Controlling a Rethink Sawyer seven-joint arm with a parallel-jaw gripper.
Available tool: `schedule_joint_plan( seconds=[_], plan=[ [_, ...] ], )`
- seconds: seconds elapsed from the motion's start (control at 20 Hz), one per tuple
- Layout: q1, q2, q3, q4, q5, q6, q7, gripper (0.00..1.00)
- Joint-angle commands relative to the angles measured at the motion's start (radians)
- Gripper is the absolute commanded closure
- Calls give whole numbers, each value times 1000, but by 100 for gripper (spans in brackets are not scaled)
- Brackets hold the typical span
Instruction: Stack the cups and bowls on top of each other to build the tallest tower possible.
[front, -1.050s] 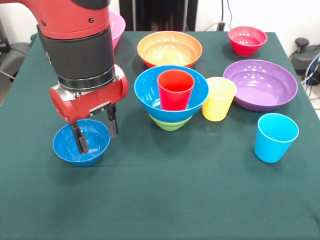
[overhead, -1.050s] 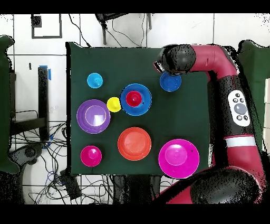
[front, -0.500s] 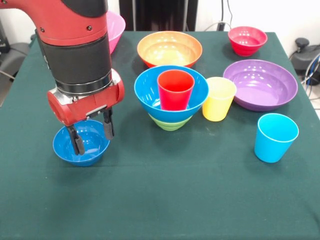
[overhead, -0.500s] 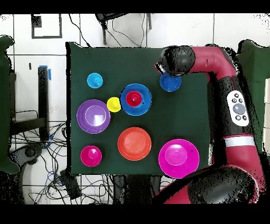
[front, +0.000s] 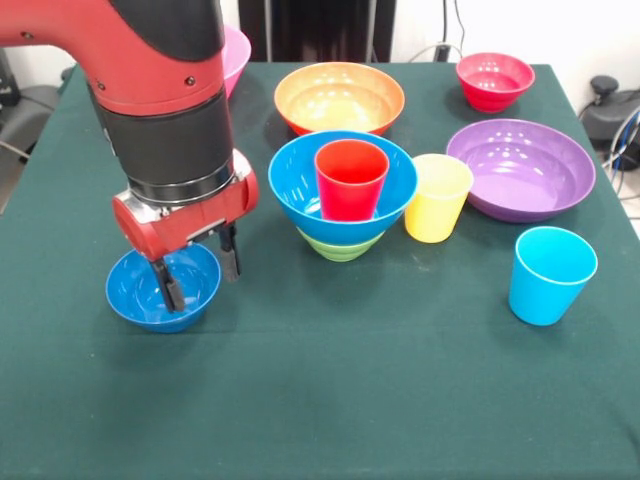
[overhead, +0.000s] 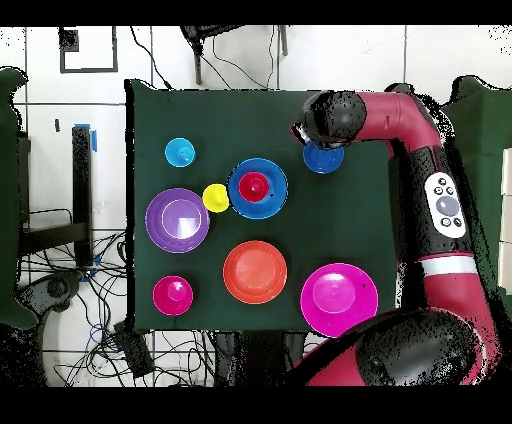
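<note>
Jaws open above small blue bowl, 9 o'clock of the tower.
Gripper jaws apart, both still above the bowl's height; a thin-rim pinch could slip or tip the bowl.

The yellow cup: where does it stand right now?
In the front view the yellow cup stands upright on the table, right of centre, between the large blue bowl holding the red cup and the purple bowl.

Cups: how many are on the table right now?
3. The red cup stands inside the large blue bowl, the yellow cup just beside that bowl, and the sky-blue cup alone nearer the camera. None seems hidden.
</note>
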Motion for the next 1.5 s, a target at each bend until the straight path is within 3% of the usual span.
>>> schedule_joint_plan(
  seconds=[0.05, 1.5],
  plan=[
    [31, 30, -61, -29, -29, 114, -283, 0],
    [45, 26, -108, -18, -76, 111, -258, 0]
  ],
)
